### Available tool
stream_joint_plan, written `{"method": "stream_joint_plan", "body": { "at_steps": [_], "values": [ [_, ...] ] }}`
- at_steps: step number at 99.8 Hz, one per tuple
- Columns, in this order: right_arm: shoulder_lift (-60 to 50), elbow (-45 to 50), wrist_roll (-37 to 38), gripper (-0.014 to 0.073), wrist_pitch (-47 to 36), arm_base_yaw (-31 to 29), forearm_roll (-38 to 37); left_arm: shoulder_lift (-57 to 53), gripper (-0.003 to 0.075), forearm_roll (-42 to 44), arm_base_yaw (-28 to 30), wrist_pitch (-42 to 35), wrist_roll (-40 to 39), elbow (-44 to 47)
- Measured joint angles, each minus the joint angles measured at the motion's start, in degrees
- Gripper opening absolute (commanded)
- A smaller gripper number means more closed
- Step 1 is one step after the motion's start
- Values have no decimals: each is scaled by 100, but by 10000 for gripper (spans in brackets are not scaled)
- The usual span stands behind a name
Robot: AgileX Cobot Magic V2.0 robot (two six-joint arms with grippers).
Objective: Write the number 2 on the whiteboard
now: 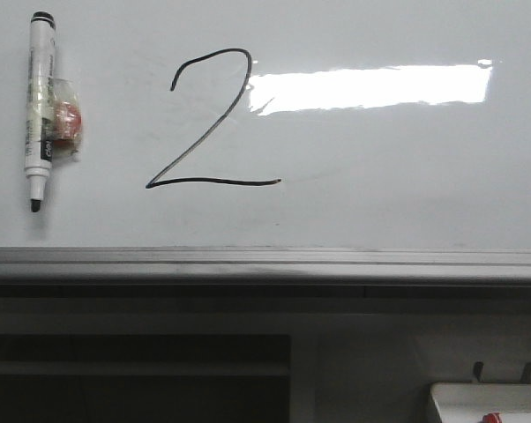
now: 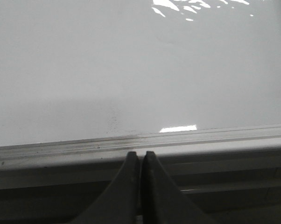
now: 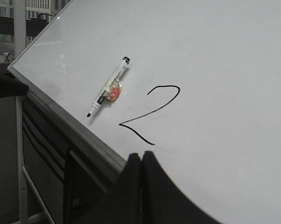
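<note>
A thin black number 2 point(image 1: 214, 123) is drawn on the whiteboard point(image 1: 380, 176), left of its middle; it also shows in the right wrist view as number 2 point(image 3: 152, 112) on the whiteboard point(image 3: 215, 70). A marker point(image 1: 40, 110) with a black cap hangs on the board to the left of the digit, tip down, with a red item taped to it; the same marker point(image 3: 108, 86) shows in the right wrist view. My left gripper point(image 2: 141, 154) is shut and empty, before the board's lower frame point(image 2: 84, 147). My right gripper point(image 3: 141, 155) is shut and empty, apart from the digit.
A grey metal frame point(image 1: 265, 263) runs along the board's lower edge. Below it, at the lower right of the front view, stands a small white tray point(image 1: 486, 401) with a red item in it. A bright light reflection point(image 1: 371, 86) lies right of the digit.
</note>
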Motion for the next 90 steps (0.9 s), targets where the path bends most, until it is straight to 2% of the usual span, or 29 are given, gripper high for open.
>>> {"method": "stream_joint_plan", "body": {
  "at_steps": [6,12,17,29,37,48,71,80,90],
  "values": [
    [0,0,31,-60,0,0,-97,0,-20,0,0,0,0,0],
    [0,0,424,-60,0,0,-613,0,-20,0,0,0,0,0],
    [0,0,1217,-60,-12,0,-1367,0,-20,0,0,0,0,0],
    [0,0,3932,-60,-188,-145,-3773,0,-20,0,0,0,0,0],
    [0,-10,4906,-60,-197,-473,-4740,0,-20,0,0,0,0,0],
    [0,-19,5373,-60,41,-1375,-5097,0,-20,0,0,0,0,0],
    [0,-6,5514,-60,391,-3789,-5093,0,-20,0,0,0,0,0],
    [-11,185,5518,-60,380,-4421,-5088,0,-20,0,0,0,0,0],
    [-45,506,5518,-60,329,-4732,-4991,0,-20,0,0,0,0,0]
  ]
}}
